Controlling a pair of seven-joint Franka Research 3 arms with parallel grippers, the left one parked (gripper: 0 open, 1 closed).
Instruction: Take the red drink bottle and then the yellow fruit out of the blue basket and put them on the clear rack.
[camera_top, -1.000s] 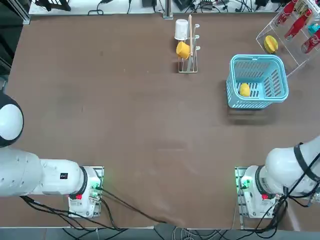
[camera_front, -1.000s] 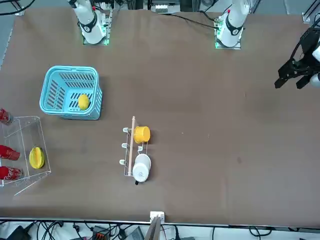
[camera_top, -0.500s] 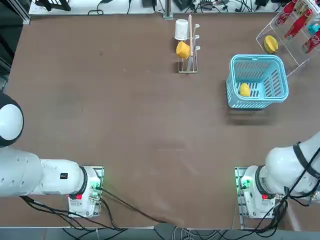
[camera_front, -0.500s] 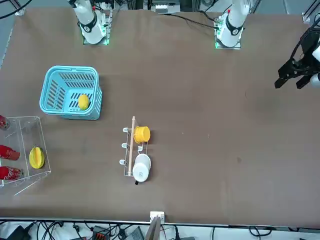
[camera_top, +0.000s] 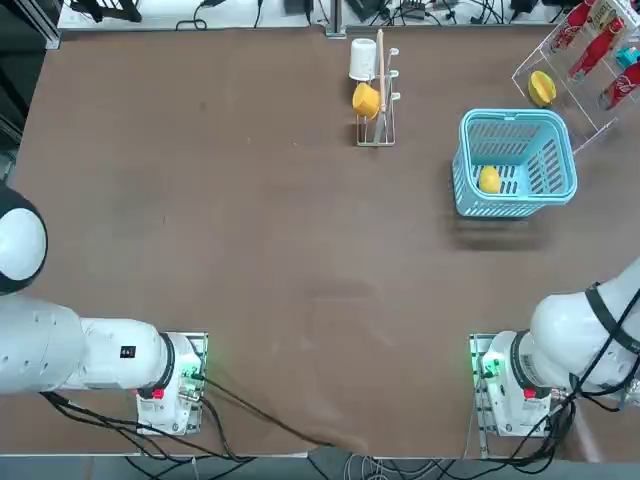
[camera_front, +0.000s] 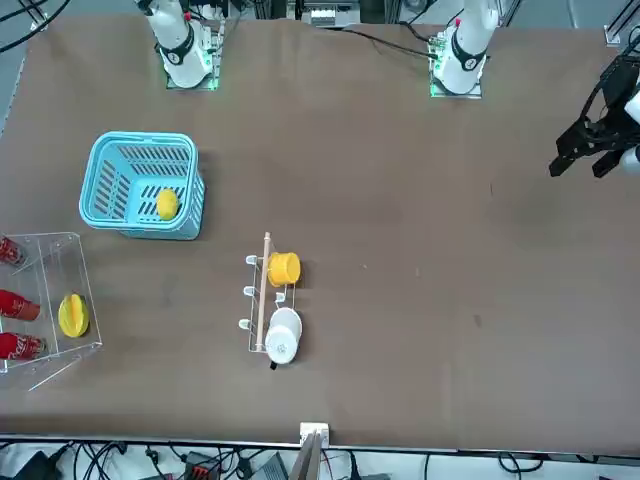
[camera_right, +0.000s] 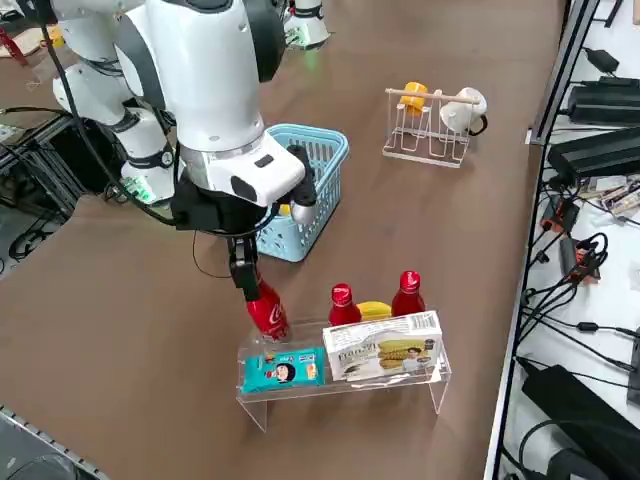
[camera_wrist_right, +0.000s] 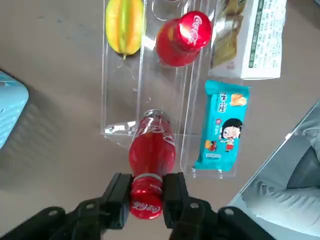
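One red drink bottle hangs tilted in the right gripper, its base at the clear rack

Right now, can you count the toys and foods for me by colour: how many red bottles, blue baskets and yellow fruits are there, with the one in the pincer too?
Red bottles: 3, one held in the right pincer
Blue baskets: 1
Yellow fruits: 2, one in the basket, one on the clear rack
Total: 6
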